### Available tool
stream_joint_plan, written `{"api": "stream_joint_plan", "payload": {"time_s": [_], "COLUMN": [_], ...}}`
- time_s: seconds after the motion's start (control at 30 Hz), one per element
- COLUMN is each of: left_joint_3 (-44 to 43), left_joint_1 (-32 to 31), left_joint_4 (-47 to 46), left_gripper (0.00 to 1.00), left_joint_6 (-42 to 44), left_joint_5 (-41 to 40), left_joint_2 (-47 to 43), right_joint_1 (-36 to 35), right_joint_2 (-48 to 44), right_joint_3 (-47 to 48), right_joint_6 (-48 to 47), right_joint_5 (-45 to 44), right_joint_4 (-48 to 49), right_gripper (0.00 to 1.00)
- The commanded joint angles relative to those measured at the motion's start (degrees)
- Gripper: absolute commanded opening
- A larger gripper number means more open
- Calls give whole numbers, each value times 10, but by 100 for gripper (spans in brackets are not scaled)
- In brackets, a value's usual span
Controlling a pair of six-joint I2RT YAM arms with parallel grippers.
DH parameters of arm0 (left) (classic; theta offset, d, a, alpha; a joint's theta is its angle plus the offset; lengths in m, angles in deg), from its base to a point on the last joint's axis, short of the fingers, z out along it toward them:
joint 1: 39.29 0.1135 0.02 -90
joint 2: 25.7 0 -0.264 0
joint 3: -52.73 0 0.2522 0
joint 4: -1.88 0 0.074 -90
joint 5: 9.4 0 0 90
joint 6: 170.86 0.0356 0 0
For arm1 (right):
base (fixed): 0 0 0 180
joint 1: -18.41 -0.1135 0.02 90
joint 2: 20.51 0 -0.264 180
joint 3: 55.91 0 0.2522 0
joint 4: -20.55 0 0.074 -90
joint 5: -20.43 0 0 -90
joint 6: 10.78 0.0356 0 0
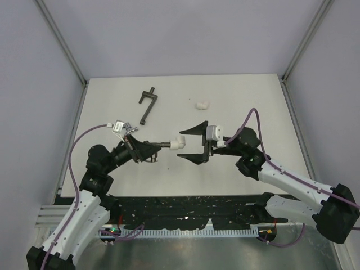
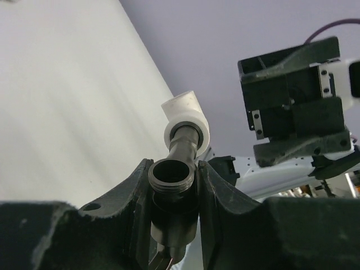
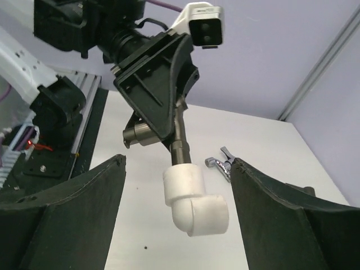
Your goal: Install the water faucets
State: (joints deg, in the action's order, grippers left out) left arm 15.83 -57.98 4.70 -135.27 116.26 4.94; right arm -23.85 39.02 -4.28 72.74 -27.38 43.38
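My left gripper point(image 1: 157, 147) is shut on the dull dark faucet point(image 1: 163, 145) and holds it level above the table. In the left wrist view the jaws point(image 2: 173, 175) clamp its threaded body point(image 2: 172, 181). A white elbow fitting point(image 1: 179, 143) sits on the faucet's far end point(image 2: 184, 112). My right gripper point(image 1: 181, 144) is open, one finger on each side of that elbow and not touching it point(image 3: 194, 205). The shiny silver faucet point(image 3: 221, 166) lies on the table behind the elbow.
A second white elbow point(image 1: 202, 104) lies at the back middle of the table point(image 1: 253, 112). The long dark T-handled bar point(image 1: 148, 104) lies at the back left. The frame posts stand at the far corners.
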Motion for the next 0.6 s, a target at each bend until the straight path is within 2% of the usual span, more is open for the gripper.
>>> {"api": "stream_joint_plan", "payload": {"time_s": [0.0, 0.1, 0.37, 0.57], "left_joint_3": [-39, -49, -49, -54], "left_joint_1": [0, 0, 0, 0], "left_joint_4": [-85, -88, -141, -157], "left_gripper": [0, 0, 0, 0], "left_joint_6": [-125, -139, -193, -198], "left_joint_5": [35, 47, 72, 79], "left_joint_2": [32, 40, 55, 58], "right_joint_1": [-39, -52, -58, -61], "right_joint_2": [-16, -9, 14, 27], "right_joint_3": [14, 27, 26, 35], "right_joint_6": [-178, -212, -233, -195], "right_joint_5": [-48, -69, -100, -81], "right_joint_4": [-73, -110, -116, -105], "right_gripper": [79, 78, 75, 64]}}
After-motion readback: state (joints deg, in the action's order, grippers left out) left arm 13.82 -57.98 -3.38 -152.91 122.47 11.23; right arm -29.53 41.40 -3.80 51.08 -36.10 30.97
